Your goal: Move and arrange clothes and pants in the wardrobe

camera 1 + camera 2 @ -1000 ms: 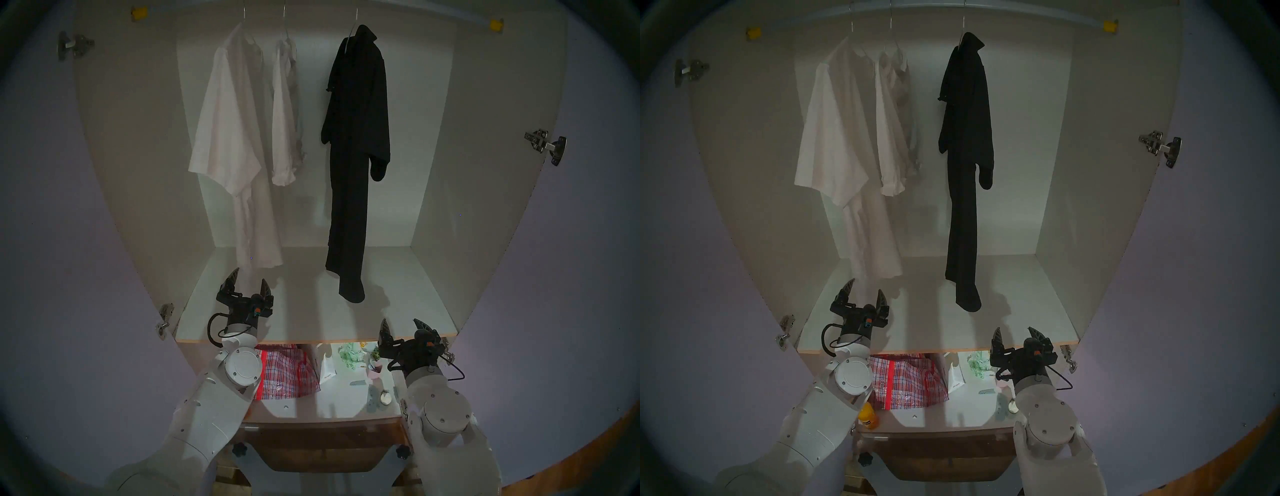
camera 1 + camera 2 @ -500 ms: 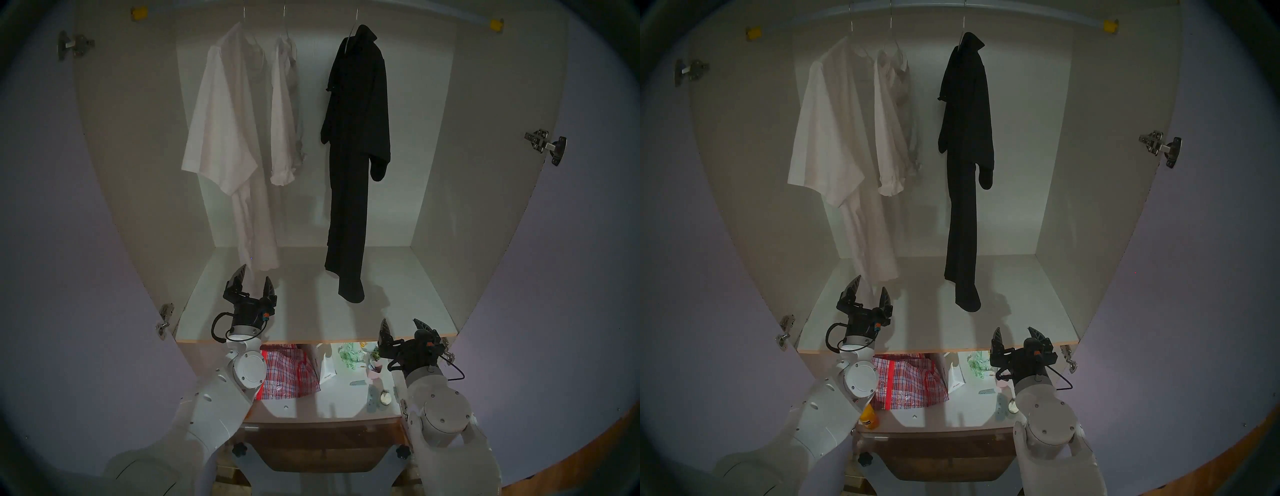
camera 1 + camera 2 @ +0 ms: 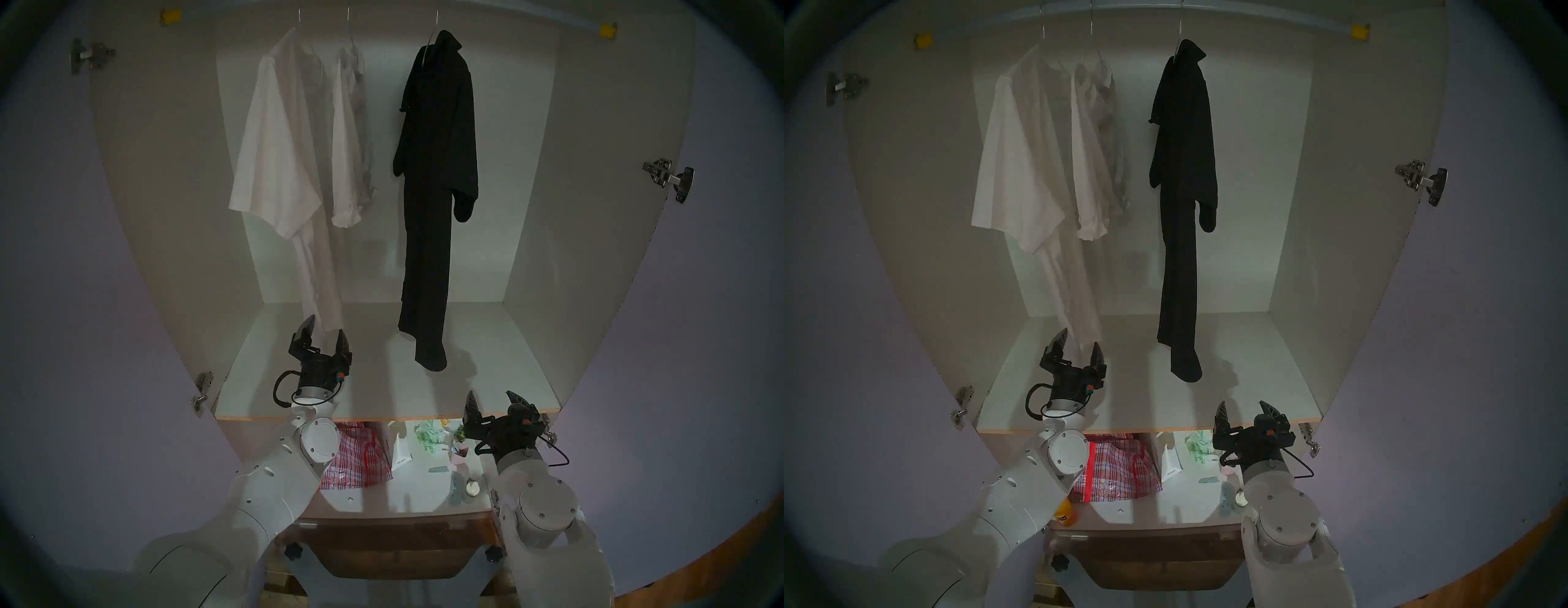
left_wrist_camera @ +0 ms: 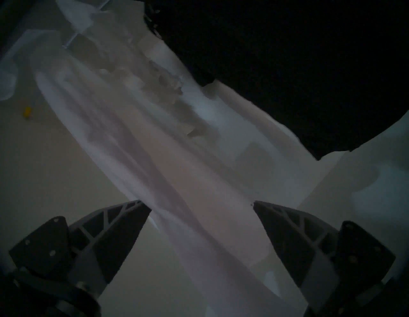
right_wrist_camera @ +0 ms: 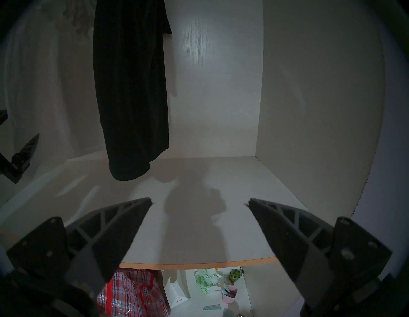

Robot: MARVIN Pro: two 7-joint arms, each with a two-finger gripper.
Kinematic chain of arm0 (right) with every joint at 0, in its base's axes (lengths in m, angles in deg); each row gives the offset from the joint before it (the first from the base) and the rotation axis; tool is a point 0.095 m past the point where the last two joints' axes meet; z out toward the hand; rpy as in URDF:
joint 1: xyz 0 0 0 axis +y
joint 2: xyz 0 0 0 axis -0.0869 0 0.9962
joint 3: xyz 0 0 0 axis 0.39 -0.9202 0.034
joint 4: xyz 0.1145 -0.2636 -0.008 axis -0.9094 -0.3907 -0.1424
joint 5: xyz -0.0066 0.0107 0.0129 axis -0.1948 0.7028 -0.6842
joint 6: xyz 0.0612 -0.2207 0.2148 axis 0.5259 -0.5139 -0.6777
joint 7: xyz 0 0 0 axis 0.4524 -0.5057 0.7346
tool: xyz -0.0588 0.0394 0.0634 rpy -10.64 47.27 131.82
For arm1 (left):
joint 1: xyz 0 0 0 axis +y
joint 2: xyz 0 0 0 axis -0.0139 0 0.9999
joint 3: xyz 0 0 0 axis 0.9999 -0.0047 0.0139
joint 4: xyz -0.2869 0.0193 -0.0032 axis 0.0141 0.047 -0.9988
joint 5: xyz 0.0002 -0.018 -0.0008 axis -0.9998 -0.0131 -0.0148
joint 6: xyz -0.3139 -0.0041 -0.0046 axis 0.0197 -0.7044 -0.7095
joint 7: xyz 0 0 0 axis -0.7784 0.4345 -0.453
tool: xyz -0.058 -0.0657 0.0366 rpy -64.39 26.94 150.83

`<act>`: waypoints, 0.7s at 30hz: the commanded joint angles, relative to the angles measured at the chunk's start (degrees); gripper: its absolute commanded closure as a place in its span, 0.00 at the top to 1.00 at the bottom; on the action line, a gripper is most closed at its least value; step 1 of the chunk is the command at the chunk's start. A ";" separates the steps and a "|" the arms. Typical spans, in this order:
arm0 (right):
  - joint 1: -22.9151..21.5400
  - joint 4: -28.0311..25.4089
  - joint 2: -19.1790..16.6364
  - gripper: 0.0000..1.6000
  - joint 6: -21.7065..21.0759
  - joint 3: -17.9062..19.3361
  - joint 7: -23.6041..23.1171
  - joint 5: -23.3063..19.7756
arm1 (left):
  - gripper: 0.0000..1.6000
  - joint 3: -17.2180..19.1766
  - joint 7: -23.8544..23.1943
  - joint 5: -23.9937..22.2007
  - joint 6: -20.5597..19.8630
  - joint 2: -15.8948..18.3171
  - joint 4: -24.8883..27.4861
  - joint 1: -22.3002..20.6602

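Inside the wardrobe (image 3: 534,170), three garments hang from the rail (image 3: 607,29): a large white shirt (image 3: 280,161) (image 3: 1021,170) on the left, a small white blouse (image 3: 348,140) beside it, and a long black garment (image 3: 437,170) (image 5: 130,88) to the right. My left gripper (image 3: 325,330) (image 3: 1079,343) is open above the shelf (image 3: 382,382). The shirt's lower hem (image 4: 177,166) hangs between its spread fingers (image 4: 124,232). My right gripper (image 3: 491,395) (image 5: 199,201) is open and empty at the shelf's front edge, right of the black garment. Separate pants are out of view.
Below the shelf lie a red plaid bag (image 3: 360,458), a white paper bag (image 3: 401,452), a pink cup (image 5: 229,292) and small clutter. An orange bottle (image 3: 1065,513) stands by my left arm. Lilac doors (image 3: 85,297) (image 3: 700,318) stand open on both sides.
My left gripper has moved right and deeper into the wardrobe, up to the white shirt's hem. The shirt swung left, then back. The right arm has not moved.
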State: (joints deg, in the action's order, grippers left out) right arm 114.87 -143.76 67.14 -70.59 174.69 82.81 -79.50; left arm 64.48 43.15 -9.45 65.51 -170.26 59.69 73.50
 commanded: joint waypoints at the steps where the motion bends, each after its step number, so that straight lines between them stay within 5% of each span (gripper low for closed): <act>1: -0.54 -1.28 0.18 1.00 0.31 -0.10 0.00 -0.11 | 1.00 -1.10 -3.42 -0.90 1.05 -1.67 5.07 -2.16; 8: -0.51 -1.34 0.20 1.00 0.29 -0.09 -0.01 -0.12 | 1.00 -4.68 -15.83 -2.97 4.92 1.11 16.65 2.55; 12: -0.53 -1.30 0.20 1.00 0.30 -0.09 -0.01 -0.10 | 1.00 -6.10 -10.79 8.25 -0.47 6.47 22.38 5.34; 18: -0.50 -1.37 0.21 1.00 0.28 -0.08 -0.02 -0.11 | 1.00 -4.20 -10.35 15.56 -10.59 10.81 23.83 6.13; 21: -0.49 -1.39 0.22 1.00 0.26 -0.08 -0.02 -0.11 | 1.00 -2.43 -9.77 16.17 -14.63 10.13 23.30 5.75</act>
State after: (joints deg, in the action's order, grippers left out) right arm 114.88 -143.71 67.17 -70.59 174.71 82.79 -79.47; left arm 60.00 31.88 7.35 53.38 -158.38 82.20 80.79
